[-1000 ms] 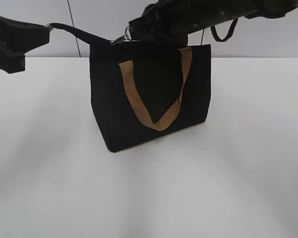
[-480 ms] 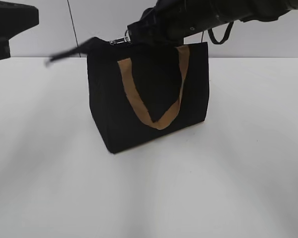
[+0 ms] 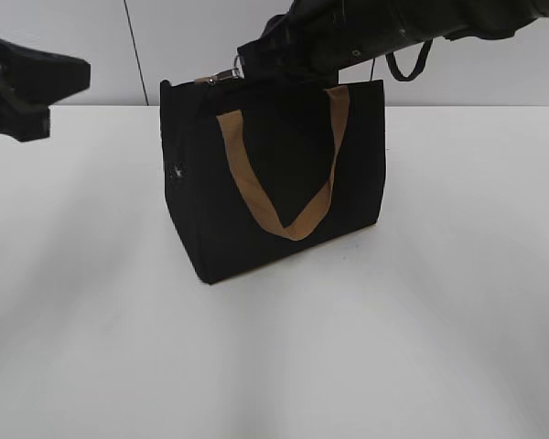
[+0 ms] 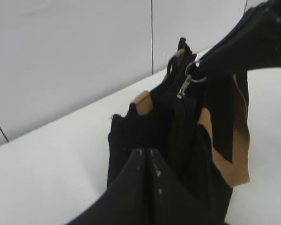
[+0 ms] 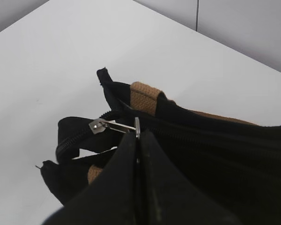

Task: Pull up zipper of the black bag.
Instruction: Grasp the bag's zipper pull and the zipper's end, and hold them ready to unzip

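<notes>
1. At far left of the exterior view: left gripper (image 3: 32, 82) hanging well apart from the black bag (image 3: 274, 183). Fingers seen pressed together in the left wrist view (image 4: 146, 154), with nothing visible between them. One second ago stretching the bag's end tab out to the left; half a second ago already off it, the tab caught mid-swing as a blur.
2. Left end of the bag: end tab (image 5: 103, 75) now slack and dropped back against the bag. No counter-hold left on that end, so bracing judged to be needed again.
3. Top edge, just right of that corner: zipper (image 5: 79, 138), its silver pull (image 3: 218, 78) lying close to the left end of the track, about where it was a second ago. Only a short curl of track showing beyond the slider in the right wrist view.
4. Directly right of the pull: right gripper (image 3: 256, 59) clamped on the pull's ring, fingertips closed around it (image 5: 138, 138), reaching in from the upper right.
5. Bag body: upright on the white table (image 3: 439, 320), tan handle (image 3: 284, 215) hanging down the front face. Shifted only slightly since release.
6. Reading: closing stroke judged not quite finished; next step likely a new left grip on the bag's left end.
</notes>
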Robot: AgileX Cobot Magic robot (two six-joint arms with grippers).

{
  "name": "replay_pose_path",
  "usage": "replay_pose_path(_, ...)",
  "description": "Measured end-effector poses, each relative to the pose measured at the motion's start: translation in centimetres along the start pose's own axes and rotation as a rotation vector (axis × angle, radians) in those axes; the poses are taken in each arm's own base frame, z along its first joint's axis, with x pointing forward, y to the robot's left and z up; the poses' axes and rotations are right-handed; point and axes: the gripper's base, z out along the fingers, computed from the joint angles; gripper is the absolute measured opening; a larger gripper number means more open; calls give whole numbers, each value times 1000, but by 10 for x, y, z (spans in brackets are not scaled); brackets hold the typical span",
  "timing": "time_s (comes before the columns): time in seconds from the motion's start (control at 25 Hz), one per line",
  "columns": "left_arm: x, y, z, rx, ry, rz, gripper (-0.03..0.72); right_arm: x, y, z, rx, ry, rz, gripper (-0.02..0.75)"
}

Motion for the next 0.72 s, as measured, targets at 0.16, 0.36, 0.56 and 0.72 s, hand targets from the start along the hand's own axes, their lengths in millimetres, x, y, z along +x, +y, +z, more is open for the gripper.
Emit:
replay_pose_path(0.16,22,1,22,68,78,-37,23,1,1,0,-8,6,8,-15)
replay_pose_path(0.36,45,1,41,140,134,-95,238,1,1,0,-12,9,7,-15)
replay_pose_path(0.56,62,-1,54,197,170,-105,291,1,1,0,-15,11,8,-15)
replay_pose_path(0.72,73,-1,64,231,192,-94,295,1,1,0,-15,11,8,-15)
